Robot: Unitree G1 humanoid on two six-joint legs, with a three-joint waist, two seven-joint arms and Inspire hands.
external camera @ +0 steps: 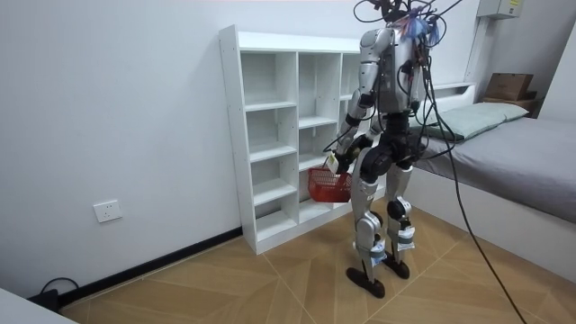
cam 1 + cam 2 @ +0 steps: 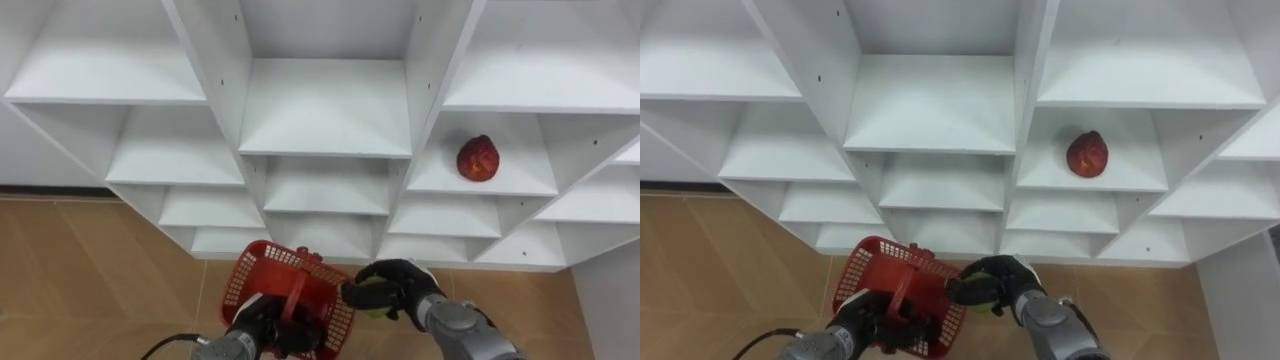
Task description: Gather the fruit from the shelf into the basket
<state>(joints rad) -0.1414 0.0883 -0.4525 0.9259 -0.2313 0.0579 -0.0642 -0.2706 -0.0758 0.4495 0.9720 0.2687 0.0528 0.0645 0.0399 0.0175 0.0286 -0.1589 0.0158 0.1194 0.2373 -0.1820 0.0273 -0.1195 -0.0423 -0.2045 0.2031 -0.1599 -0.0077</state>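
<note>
A red fruit [image 2: 478, 158] lies on a shelf of the white closet [image 2: 325, 110], in the right column. Low in the left eye view, my left hand [image 2: 262, 320] is shut on the handle of a red mesh basket [image 2: 250, 280]. Beside the basket's right rim, my right hand [image 2: 398, 284] is curled round a yellow-green fruit [image 2: 378, 297]. In the room view I stand facing the closet [image 1: 270, 135], with the basket [image 1: 328, 185] held in front of my hips.
The other closet compartments hold nothing. Wooden floor [image 2: 80, 270] runs below the shelves. A bed [image 1: 504, 148] stands at the room view's right, behind me. A white wall [image 1: 108, 117] extends from the closet toward the room view's left.
</note>
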